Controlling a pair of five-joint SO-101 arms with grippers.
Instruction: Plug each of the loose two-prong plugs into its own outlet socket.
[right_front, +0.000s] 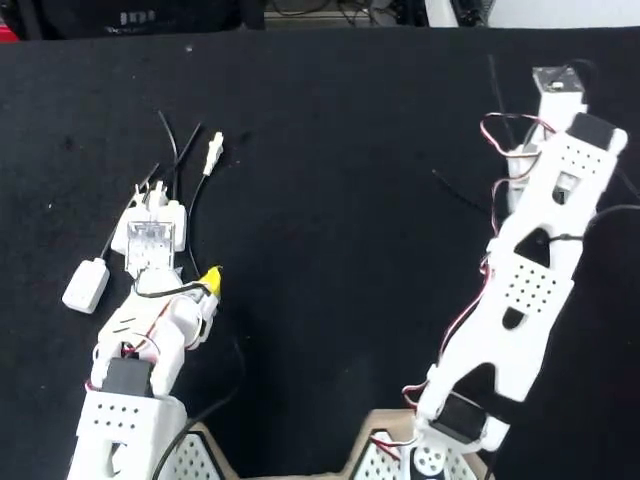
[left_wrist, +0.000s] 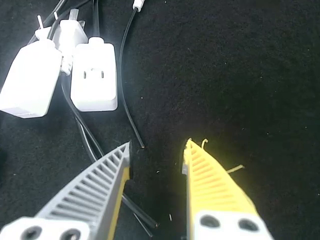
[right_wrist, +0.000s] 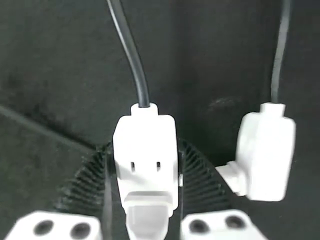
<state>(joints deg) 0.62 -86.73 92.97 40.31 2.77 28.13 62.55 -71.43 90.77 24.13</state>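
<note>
**Seating a Plug: Grip and Alignment**

**Left side.** Your left gripper (left_wrist: 157, 147) hangs over the near-left part of the table (right_front: 330, 200). Its fingers are spread and nothing is between them. Just past the fingertips lies a white socket (left_wrist: 94, 77) with both slots facing up. A white block (left_wrist: 30, 82) lies just beside it. The loose plug (right_front: 212, 152) lies farther toward the far edge, and its thin cable (left_wrist: 125, 90) runs back to end between your fingertips.

The step in hand is probably fetching that plug.
- Take it by its body, never by the cable. A pull on the cable would likely twist the prongs off line.
- Close on the flat sides so the prongs point straight out of the grip.
- Carry it clear of the socket so that you do not nudge the socket off its spot.

**Right side.** Your right gripper (right_wrist: 145, 160) sits near the far-right corner of the table. It appears to be pinching a second socket (right_wrist: 144, 132) by its sides, slots toward the camera. A second plug (right_wrist: 265, 155) lies just beside it, apart from the fingers.

Hold this socket firm and level, since any tilt would probably make the prongs catch on the slot rims. Line up both prongs before you press, then push straight along the slots.
</note>
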